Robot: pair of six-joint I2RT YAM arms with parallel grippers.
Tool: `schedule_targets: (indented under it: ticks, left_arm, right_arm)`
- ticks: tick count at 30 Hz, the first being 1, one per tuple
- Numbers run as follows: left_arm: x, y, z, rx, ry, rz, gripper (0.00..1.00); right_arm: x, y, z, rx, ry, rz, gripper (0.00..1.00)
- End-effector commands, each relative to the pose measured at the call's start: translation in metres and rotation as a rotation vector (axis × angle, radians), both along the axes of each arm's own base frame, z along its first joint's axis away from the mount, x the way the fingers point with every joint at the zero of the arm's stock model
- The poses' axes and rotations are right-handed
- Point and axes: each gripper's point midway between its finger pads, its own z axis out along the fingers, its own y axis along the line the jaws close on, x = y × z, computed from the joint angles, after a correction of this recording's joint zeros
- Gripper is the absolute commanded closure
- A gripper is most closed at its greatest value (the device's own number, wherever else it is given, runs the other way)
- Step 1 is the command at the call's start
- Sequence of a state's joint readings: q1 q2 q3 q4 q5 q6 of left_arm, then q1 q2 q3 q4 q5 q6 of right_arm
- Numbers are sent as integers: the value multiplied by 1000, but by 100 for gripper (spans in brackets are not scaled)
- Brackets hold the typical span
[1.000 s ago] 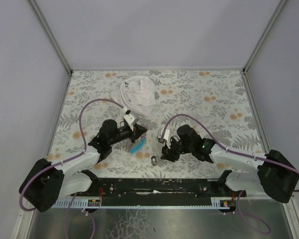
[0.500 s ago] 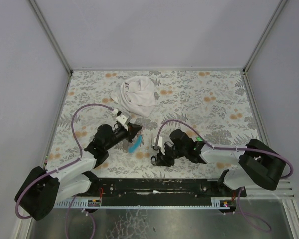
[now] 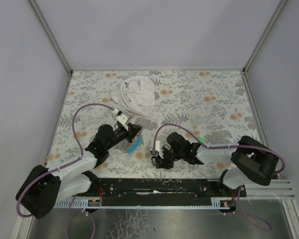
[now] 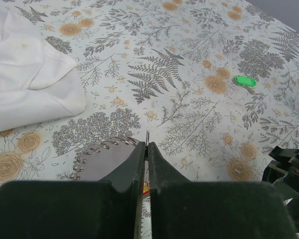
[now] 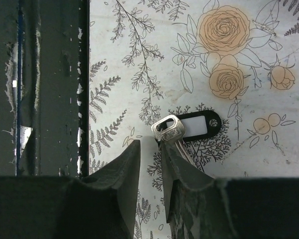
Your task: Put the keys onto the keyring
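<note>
My left gripper point(image 4: 147, 145) is shut on the thin metal keyring point(image 4: 147, 136), whose edge sticks up between the tips. Its grey stitched strap point(image 4: 102, 158) lies just left of the fingers, and in the top view point(image 3: 134, 131) the light-blue piece point(image 3: 134, 147) hangs below the gripper. My right gripper point(image 5: 150, 147) is open and low over the table, tips at a silver key point(image 5: 172, 132) with a black tag point(image 5: 199, 126); the right finger covers the blade. In the top view this gripper point(image 3: 156, 160) is near the front edge. A green-headed key point(image 4: 243, 80) lies apart point(image 3: 200, 140).
A crumpled white cloth point(image 3: 138, 95) lies at the back of the floral table, and shows at the left in the left wrist view point(image 4: 25, 84). The dark rail of the table's near edge point(image 5: 40, 84) runs just on the near side of my right gripper.
My right gripper has moved left and toward the near edge, down to the black-tagged key. My left gripper has drawn back a little to the left, still holding the ring.
</note>
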State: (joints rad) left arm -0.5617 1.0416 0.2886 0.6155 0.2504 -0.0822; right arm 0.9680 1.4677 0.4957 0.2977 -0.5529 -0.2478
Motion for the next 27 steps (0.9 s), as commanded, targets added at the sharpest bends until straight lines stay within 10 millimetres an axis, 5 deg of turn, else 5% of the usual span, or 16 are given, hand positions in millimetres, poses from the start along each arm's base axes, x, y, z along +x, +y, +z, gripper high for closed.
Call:
schedule_targets:
  ticks: [1, 14, 27]
  left_arm:
    - [8, -3, 25, -55, -86, 6, 100]
    - [7, -6, 24, -51, -78, -15, 100]
    - [3, -11, 25, -53, -79, -50, 100]
  right_arm:
    - [10, 13, 12, 37, -72, 4, 71]
    - [13, 14, 8, 30, -74, -3, 78]
    - [20, 19, 24, 85, -113, -34, 100]
